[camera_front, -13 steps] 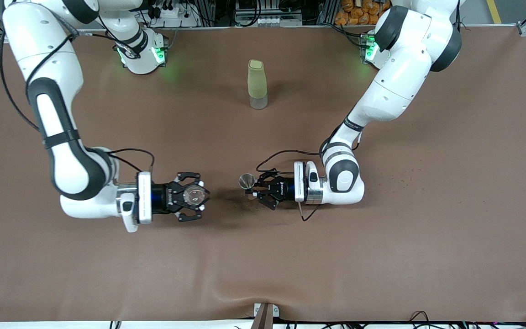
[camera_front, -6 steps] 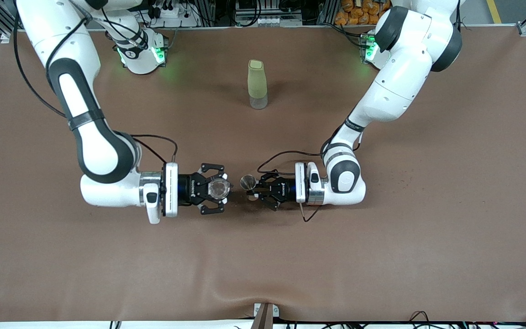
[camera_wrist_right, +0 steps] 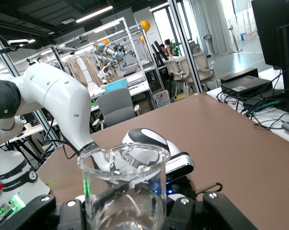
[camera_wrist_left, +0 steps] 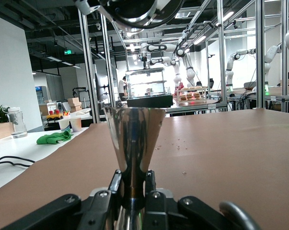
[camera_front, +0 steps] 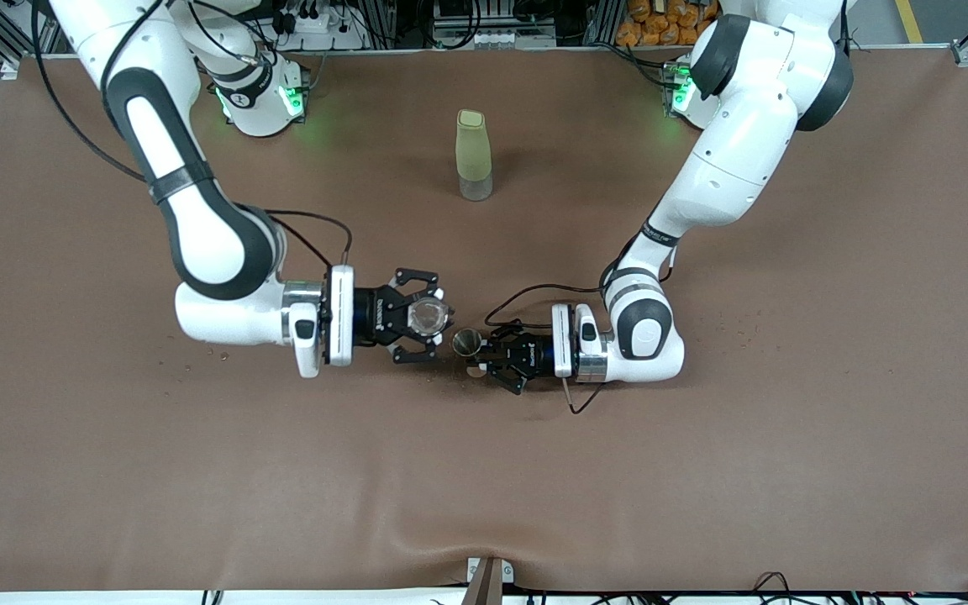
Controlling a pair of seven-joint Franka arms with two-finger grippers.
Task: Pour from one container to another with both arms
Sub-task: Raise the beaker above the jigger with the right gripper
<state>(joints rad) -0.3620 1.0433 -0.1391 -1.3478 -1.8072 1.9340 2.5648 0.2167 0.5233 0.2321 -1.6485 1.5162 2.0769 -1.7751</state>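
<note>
My right gripper point(camera_front: 428, 318) is shut on the tiny clear glass beaker point(camera_front: 428, 316), holding it upright over the middle of the table. In the right wrist view the beaker point(camera_wrist_right: 121, 184) stands between the fingers point(camera_wrist_right: 75, 211). My left gripper point(camera_front: 479, 349) is shut on the steel jigger point(camera_front: 467, 342) with its round rim facing up. Its fingers point(camera_wrist_left: 108, 189) clamp the narrow waist of the jigger point(camera_wrist_left: 134, 139). The beaker and jigger are side by side, a small gap apart, the beaker slightly higher in the front view.
A tall pale-green-topped bottle point(camera_front: 473, 155) stands upright between the two bases, farther from the front camera than both grippers. Brown cloth point(camera_front: 702, 470) covers the whole table, with a few small crumbs point(camera_front: 757, 318) toward the left arm's end.
My right arm has carried the beaker toward the left arm's end, closing the gap to the jigger. The left gripper with the jigger has shifted slightly lower in the front view.
</note>
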